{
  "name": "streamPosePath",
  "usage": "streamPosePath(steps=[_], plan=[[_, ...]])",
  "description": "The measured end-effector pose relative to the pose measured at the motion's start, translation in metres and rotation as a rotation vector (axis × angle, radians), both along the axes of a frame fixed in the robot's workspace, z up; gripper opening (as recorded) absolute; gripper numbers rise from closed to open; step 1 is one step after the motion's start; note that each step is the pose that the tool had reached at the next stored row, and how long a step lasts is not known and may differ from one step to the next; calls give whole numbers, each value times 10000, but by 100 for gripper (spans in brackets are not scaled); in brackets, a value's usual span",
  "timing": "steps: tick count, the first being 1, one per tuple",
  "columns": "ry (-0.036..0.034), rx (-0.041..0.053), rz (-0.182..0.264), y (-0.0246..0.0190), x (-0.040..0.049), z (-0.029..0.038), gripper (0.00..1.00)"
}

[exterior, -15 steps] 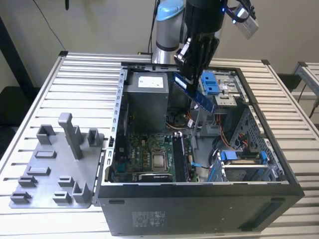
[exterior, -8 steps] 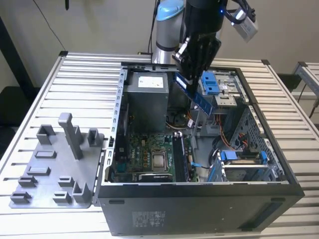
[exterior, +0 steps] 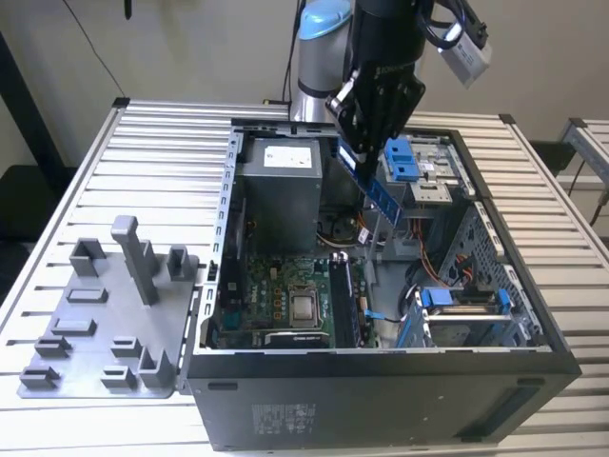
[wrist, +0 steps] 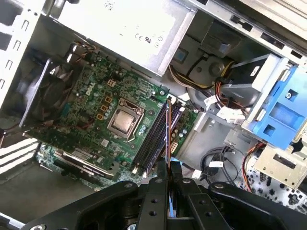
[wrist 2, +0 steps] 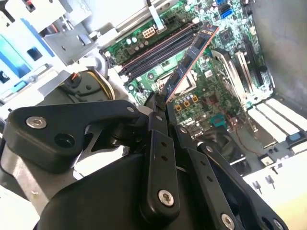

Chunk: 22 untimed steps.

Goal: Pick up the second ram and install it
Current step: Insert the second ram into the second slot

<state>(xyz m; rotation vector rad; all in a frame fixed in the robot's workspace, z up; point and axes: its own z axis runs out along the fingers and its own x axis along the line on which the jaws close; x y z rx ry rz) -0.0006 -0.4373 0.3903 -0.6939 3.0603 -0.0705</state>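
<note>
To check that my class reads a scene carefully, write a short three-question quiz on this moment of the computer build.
1. Fill in: the tray lies on the exterior view's ____ of the case.
2. True or false: the claw is shut on the ram.
3. The ram is: A in a slot; B on the tray; C held above the case.
Key: 1 left; 2 true; 3 C.

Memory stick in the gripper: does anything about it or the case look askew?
In the exterior view the second ram hangs slanted in the gripper, above the open computer case, not in the memory slots. No damage or loose parts stand out.
</note>
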Motion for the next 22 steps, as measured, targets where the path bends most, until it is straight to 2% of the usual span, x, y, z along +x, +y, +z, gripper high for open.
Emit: streamPosePath(steps=[22], plan=[[2,-31,-3129,0,0,-36,14]])
